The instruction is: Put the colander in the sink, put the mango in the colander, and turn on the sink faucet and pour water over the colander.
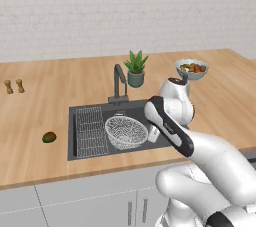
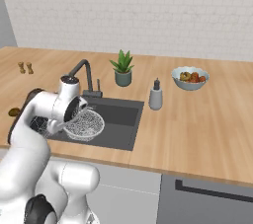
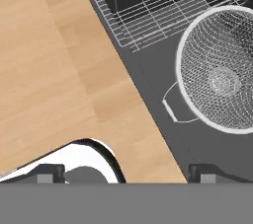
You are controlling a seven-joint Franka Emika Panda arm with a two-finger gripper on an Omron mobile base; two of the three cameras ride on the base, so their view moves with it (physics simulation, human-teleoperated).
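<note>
The colander [image 1: 126,131] is sitting in the sink [image 1: 82,111], beside its rack [image 1: 91,131]; the mango [image 1: 48,137] is lying on open worktop [image 1: 45,106] left of the sink. Fingers [image 3: 48,172] are standing wide, holding nothing.

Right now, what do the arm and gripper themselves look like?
The arm is built of glossy white rounded segments with dark grey-black bands at the joints and a black cap on one joint. The gripper has two small dark, blocky finger tips. No cables are visible.
</note>
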